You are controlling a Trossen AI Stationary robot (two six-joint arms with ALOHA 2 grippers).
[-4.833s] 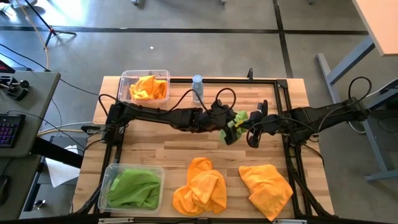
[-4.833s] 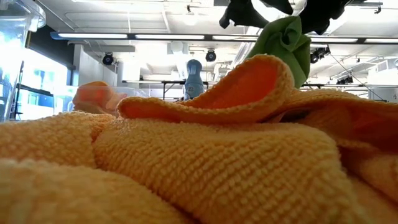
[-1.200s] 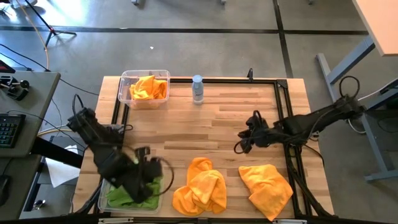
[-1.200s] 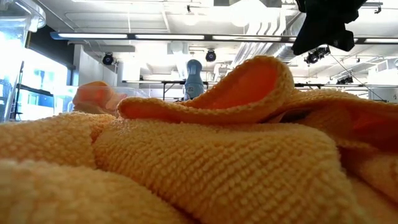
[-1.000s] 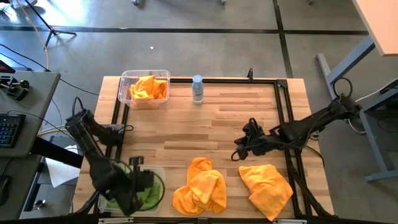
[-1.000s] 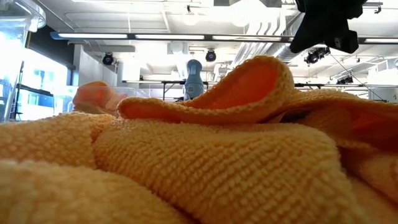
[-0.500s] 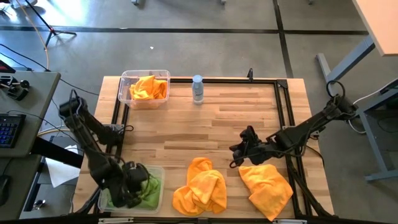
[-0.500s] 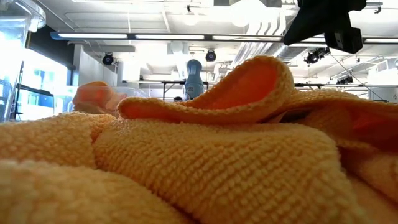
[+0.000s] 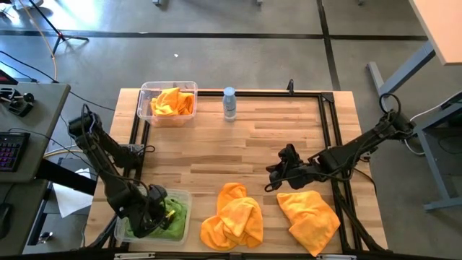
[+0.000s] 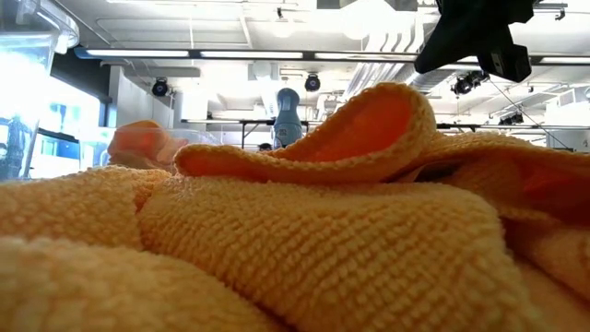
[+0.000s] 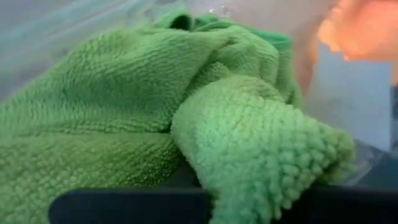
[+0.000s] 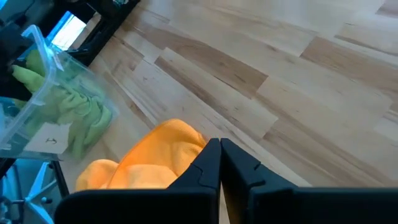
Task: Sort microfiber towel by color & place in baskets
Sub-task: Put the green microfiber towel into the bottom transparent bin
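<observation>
left gripper (image 9: 160, 210) clamped on green towel (image 11: 124, 112), right gripper (image 12: 219, 163) closed, empty

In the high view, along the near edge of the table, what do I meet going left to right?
Clear basket of green towels with the left pincer in it → crumpled orange towel → flat orange towel.

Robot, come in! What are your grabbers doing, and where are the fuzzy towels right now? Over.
Left gripper shut on green towel inside near basket. Right gripper shut, empty, above table. Two orange towels unsorted. Nothing blocking.
</observation>
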